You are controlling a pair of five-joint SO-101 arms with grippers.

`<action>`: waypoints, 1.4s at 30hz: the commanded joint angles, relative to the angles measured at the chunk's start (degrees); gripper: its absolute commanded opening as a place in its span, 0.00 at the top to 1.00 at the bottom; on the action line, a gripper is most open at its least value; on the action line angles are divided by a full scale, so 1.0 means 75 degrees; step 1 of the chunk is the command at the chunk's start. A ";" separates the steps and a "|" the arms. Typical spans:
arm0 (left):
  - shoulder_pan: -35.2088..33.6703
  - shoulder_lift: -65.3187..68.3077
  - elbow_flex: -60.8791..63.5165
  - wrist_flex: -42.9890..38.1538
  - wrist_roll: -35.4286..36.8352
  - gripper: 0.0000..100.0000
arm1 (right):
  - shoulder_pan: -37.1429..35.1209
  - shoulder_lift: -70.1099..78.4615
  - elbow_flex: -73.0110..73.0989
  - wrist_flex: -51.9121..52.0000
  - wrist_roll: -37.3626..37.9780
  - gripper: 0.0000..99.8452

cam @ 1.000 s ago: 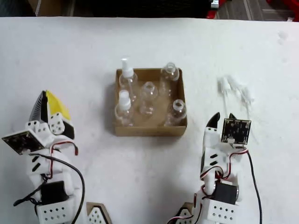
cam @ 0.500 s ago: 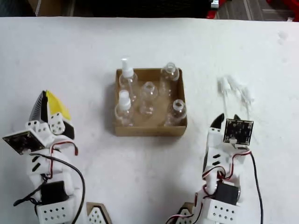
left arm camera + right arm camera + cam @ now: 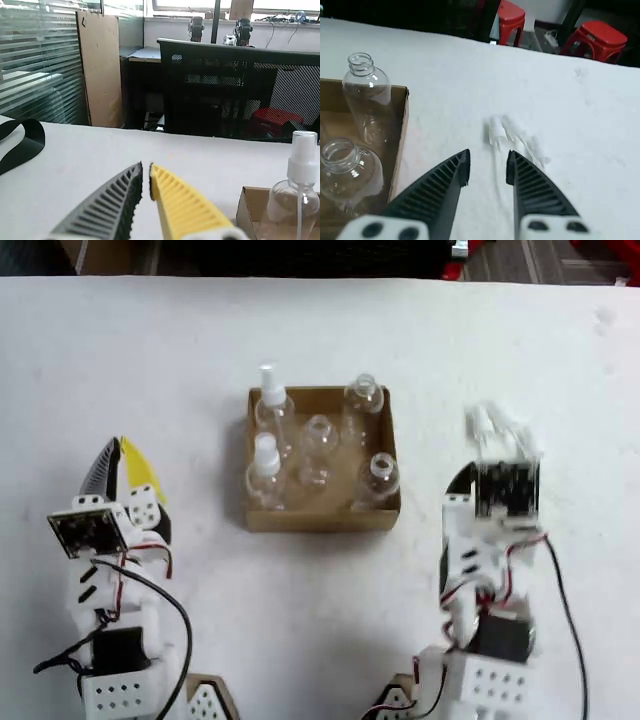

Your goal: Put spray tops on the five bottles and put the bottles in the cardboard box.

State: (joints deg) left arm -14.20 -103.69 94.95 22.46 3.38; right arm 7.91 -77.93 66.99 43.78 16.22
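Note:
The cardboard box (image 3: 322, 519) stands mid-table with several clear bottles upright inside. Two on its left side, bottle (image 3: 272, 408) and bottle (image 3: 265, 472), carry white spray tops; the bottles at the back right (image 3: 363, 400), the middle (image 3: 318, 440) and the front right (image 3: 380, 476) have bare necks. Loose spray tops (image 3: 500, 430) lie right of the box. My right gripper (image 3: 470, 478) is open just short of those spray tops (image 3: 512, 135), with nothing between its fingers. My left gripper (image 3: 120, 452) is shut and empty, left of the box; a capped bottle (image 3: 299, 195) shows beyond it.
White table (image 3: 180, 360) all around, with free room left of and behind the box. A black strap (image 3: 20, 145) lies on the table far left. A dark chair and red stools (image 3: 555, 25) stand past the far edge.
The right arm has moved forward, its gripper nearer the loose spray tops. The left arm has swung to the right and a little forward. Box and bottles have not moved.

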 commanded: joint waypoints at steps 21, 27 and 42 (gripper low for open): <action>0.0135 -0.0111 -0.0328 0.0117 -0.0094 0.97 | 0.0381 1.5279 -1.4617 0.5527 0.1231 0.89; 0.0135 -0.0111 -0.0258 -0.0047 -0.0094 0.97 | 0.0404 1.7834 -1.8333 0.6523 0.1231 0.89; 0.0135 -0.0111 -0.0152 -0.0246 -0.0094 0.97 | 0.0580 2.0542 -2.1662 0.6535 0.1231 0.89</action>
State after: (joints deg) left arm -13.85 -103.69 94.86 22.46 3.38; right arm 11.34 76.09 -93.10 93.71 24.66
